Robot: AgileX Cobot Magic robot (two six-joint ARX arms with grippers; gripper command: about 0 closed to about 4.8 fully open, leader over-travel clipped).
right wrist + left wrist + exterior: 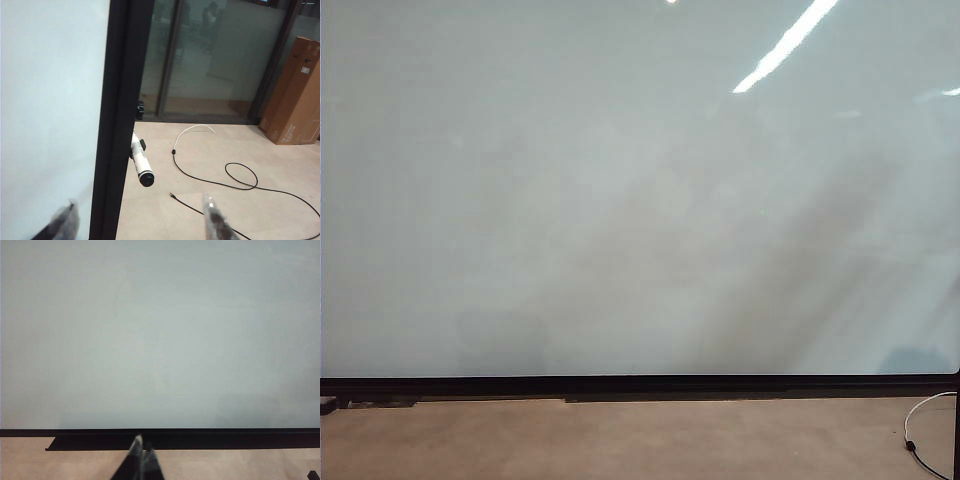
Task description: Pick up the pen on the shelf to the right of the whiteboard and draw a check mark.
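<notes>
The whiteboard (620, 200) fills the exterior view, glossy and blank; no check mark is in view. In the right wrist view the pen (141, 160), white-barrelled with a black end, sticks out beside the board's black frame (120, 100). The shelf under it is hidden by that frame. My right gripper (139, 214) stands open a short way in front of the pen, one finger before the board and the other over the floor, with nothing between them. My left gripper (141, 447) is shut and empty, pointing at the board's lower edge. Neither gripper shows in the exterior view.
A black ledge (200, 440) runs under the board. Black cable (240, 180) and a white cable (197, 128) lie on the beige floor to the right of the board. Glass doors (210, 55) and a cardboard box (295, 95) stand behind.
</notes>
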